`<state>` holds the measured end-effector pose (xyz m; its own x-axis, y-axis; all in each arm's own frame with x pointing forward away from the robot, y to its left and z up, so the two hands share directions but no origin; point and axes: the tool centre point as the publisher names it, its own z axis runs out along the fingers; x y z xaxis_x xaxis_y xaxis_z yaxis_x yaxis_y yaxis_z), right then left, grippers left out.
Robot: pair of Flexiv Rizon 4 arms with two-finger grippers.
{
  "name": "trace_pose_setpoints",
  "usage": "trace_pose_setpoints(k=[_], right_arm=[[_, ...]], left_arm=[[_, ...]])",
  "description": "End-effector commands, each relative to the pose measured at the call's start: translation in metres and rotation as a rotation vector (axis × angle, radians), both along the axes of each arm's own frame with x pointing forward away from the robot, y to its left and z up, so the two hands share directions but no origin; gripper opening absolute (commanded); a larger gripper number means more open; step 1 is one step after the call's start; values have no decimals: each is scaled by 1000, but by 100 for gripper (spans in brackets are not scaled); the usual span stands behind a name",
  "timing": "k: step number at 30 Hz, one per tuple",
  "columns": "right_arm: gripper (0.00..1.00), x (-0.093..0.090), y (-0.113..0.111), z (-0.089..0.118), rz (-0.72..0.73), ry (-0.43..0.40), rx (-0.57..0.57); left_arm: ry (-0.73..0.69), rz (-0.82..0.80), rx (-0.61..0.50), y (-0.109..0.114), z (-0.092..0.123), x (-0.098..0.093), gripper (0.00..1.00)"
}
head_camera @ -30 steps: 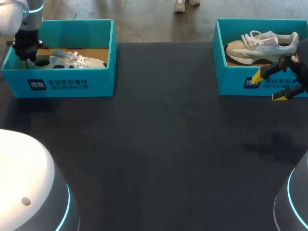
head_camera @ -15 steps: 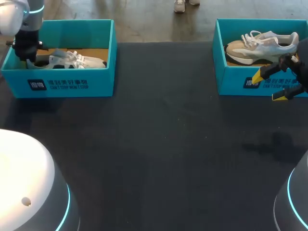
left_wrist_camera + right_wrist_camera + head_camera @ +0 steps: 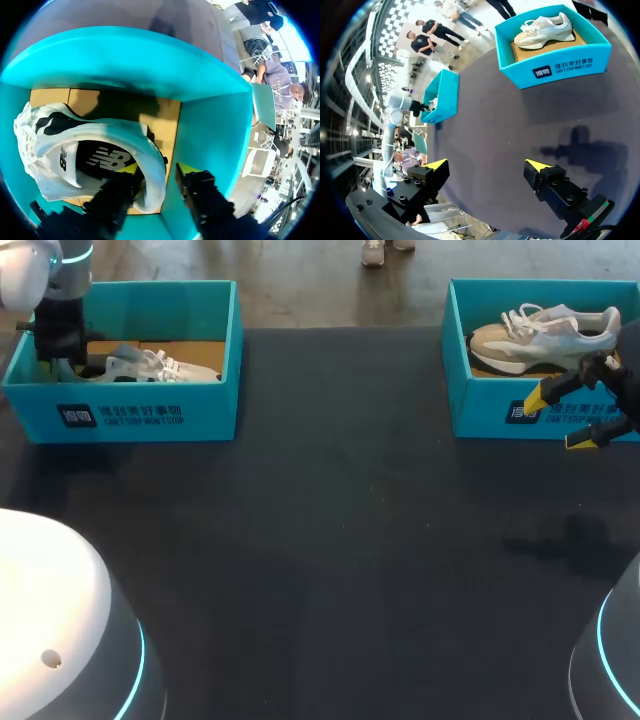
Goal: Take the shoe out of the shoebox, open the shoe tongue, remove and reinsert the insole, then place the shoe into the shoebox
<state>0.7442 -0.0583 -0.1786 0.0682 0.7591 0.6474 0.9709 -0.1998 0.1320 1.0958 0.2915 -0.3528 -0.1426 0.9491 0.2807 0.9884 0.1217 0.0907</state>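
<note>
A white mesh shoe [image 3: 150,365] sits upright in the teal shoebox [image 3: 120,415] at the far left. My left gripper [image 3: 60,358] reaches down into that box at the shoe's heel. In the left wrist view my left gripper [image 3: 157,168] straddles the heel rim of the white shoe [image 3: 100,145]. One yellow tip sits inside the shoe opening. The other tip is outside the heel, with a sliver of teal showing between it and the heel, so the gripper is open. My right gripper [image 3: 565,415] hangs open and empty in front of the right box.
A second teal shoebox [image 3: 500,410] at the far right holds a beige and white sneaker [image 3: 545,335]; the same box [image 3: 555,65] lies ahead of my right gripper [image 3: 487,167]. Dark table [image 3: 340,540] stretches between the boxes.
The white shoe has settled a little lower in the left box and my left arm has shifted slightly. The right arm has not moved.
</note>
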Motion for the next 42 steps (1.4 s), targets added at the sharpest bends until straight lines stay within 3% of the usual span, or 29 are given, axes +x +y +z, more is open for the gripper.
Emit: trace_pose_setpoints(k=[1,14,27,42], right_arm=[[100,0,1,0,-2,1,-3],[100,0,1,0,-2,1,-3],[100,0,1,0,-2,1,-3],[100,0,1,0,-2,1,-3]], left_arm=[[-21,1,-14,2,11,-6,100],[-108,42,-153,0,71,-7,100],[-173,25,-283,-5,136,-26,100],[-133,-8,-381,-11,170,-34,100]])
